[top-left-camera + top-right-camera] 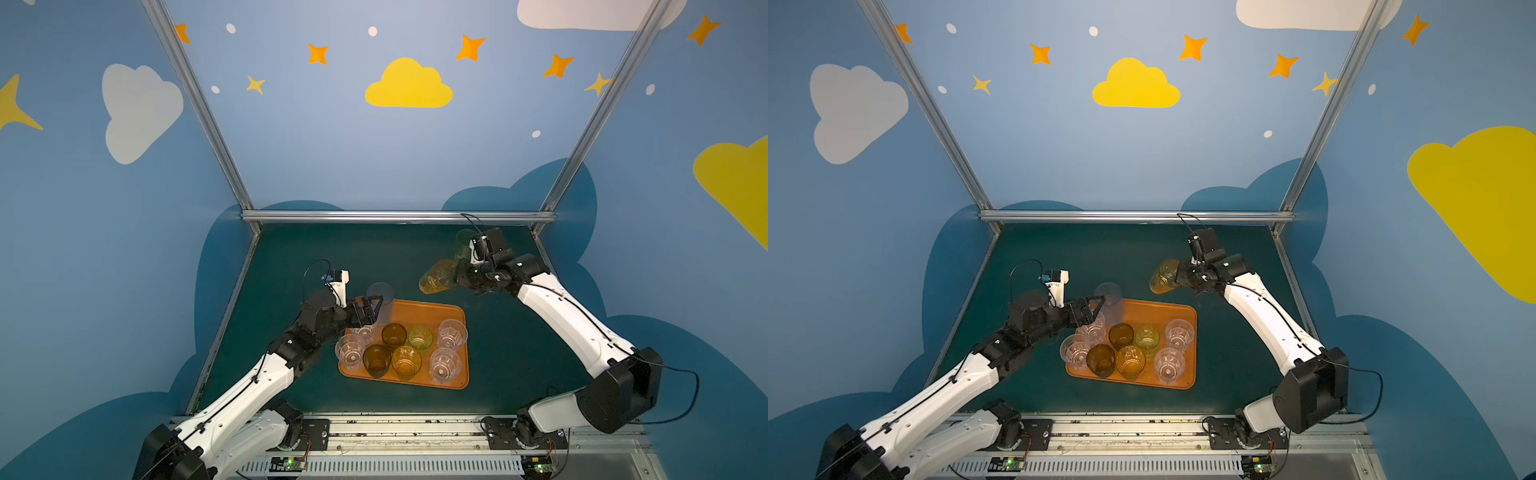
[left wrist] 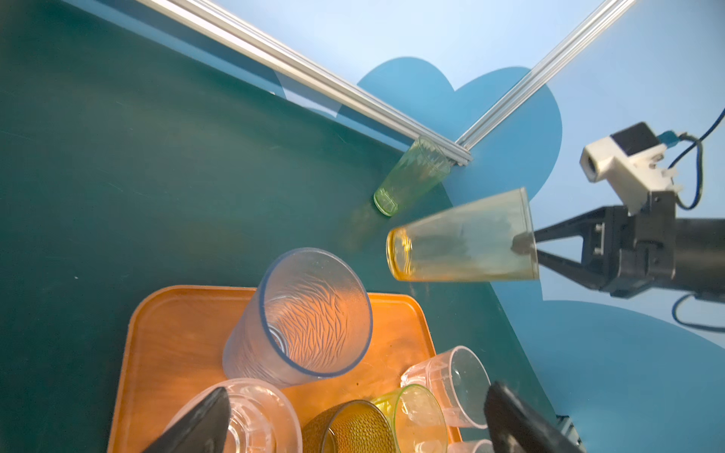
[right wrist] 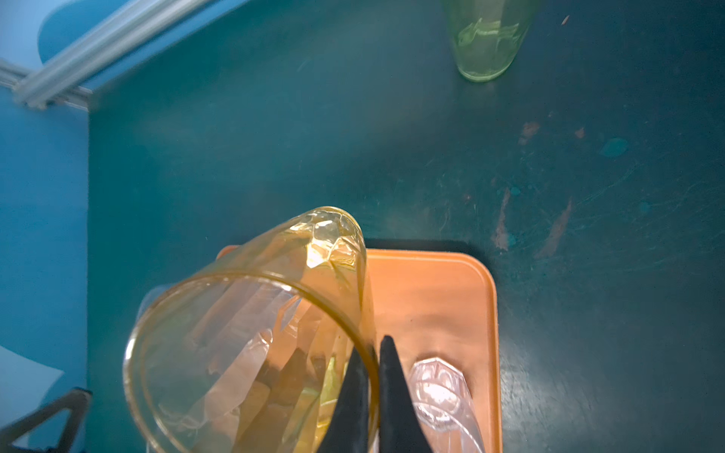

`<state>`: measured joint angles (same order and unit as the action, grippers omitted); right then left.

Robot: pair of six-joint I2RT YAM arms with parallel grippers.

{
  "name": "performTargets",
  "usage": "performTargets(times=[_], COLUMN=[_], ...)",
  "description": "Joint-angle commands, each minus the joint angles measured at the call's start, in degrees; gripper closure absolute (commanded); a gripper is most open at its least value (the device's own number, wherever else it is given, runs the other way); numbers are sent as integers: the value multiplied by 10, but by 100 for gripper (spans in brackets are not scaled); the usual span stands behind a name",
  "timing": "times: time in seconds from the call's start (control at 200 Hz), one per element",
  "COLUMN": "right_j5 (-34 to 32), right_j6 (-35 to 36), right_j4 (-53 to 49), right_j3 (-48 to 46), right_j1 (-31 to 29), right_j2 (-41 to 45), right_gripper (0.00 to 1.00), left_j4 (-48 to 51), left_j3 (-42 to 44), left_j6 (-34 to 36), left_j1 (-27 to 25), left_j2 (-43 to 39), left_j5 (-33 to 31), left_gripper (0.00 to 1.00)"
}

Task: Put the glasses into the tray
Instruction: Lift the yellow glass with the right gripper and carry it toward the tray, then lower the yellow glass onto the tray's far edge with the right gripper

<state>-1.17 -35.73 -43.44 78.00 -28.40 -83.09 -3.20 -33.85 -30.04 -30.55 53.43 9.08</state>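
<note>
Tray: one orange tray (image 1: 444,311) lies flat on the table, towards the near middle.
On the tray: nine glasses, all upright. There are four clear faceted tumblers (image 1: 452,332), two dark brown tumblers (image 1: 377,359), one green tumbler (image 1: 420,337), one amber tumbler (image 1: 406,361) and one frosted bluish tumbler (image 1: 380,303) at the far left corner.
Off the tray: two tall glasses.
Right gripper (image 3: 374,376): its jaws are closed on the rim wall of the held yellow tumbler (image 1: 436,276), which is tilted, base down, in the air just beyond the tray's far edge.
Standing yellow-green tumbler (image 2: 412,176): upright on the table near the far right corner.
Left gripper (image 1: 372,309): its jaws are spread wide just beside the frosted bluish tumbler and seem to hold nothing, though the glasses crowd the view.
Table (image 1: 332,257): dark green, with pale scuff marks (image 3: 502,223).
Room: blue walls (image 1: 311,145) with white and yellow clouds and orange stars, edged by aluminium frame bars (image 1: 395,216).
</note>
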Motion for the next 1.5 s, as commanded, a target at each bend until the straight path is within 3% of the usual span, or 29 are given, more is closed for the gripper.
performTargets(times=[0.0, 0.756, 1.111, 1.197, 1.492], right_j5=[-7, -6, -12, -12, -8], right_j6=[10, 61, 66, 67, 68], right_j4=[-18, -132, -154, -154, -154], right_j3=[17, 174, 188, 189, 189], right_j1=[-10, -88, -93, -95, -97], right_j2=[5, -162, -198, -203, -219], right_gripper=[100, 100, 100, 100, 100], left_j4=[-18, -50, -42, -42, -40], left_j3=[6, -2, 3, 12, 11], left_j6=[-1, 1, -7, -10, -5], left_j1=[-2, -2, -3, -2, -3], left_j2=[-11, 20, 7, -5, -10], left_j5=[-20, 61, 35, -1, -2], left_gripper=[0, 0, 0, 0, 0])
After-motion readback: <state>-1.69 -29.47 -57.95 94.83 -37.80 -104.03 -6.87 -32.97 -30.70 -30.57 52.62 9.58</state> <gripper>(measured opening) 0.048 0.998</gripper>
